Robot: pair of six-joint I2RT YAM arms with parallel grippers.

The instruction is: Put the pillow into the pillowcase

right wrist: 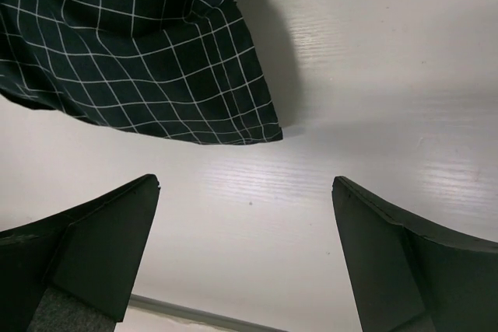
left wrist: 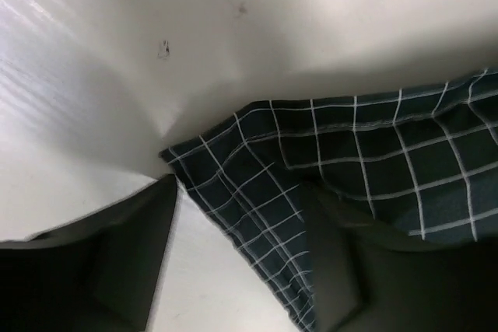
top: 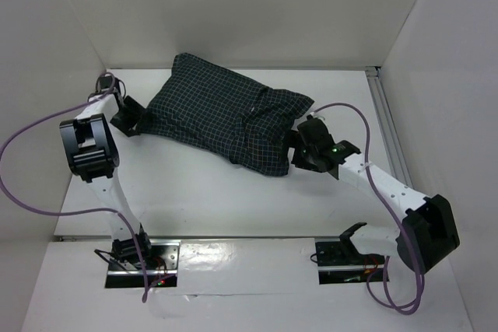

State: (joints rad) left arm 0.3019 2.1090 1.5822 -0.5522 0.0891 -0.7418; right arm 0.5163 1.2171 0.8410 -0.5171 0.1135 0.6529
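Note:
The pillowcase [top: 226,118], dark with a fine white grid, lies plump and slanted across the back of the white table. The pillow is hidden in every view. My left gripper [top: 132,118] is at the pillowcase's left end and stands open. In the left wrist view a corner of the pillowcase [left wrist: 350,153] reaches in between the wide-apart fingers [left wrist: 132,246] of the left gripper [left wrist: 241,254]. My right gripper [top: 299,149] sits at the pillowcase's right end, open. In the right wrist view the right gripper [right wrist: 245,246] has only bare table between its fingers, and a corner of the pillowcase [right wrist: 132,52] lies just beyond them.
White walls close in the table at the back and on both sides. An aluminium rail [top: 387,126] runs along the right edge. Purple cables [top: 31,192] loop off both arms. The two arm bases [top: 140,258] are bolted at the near edge.

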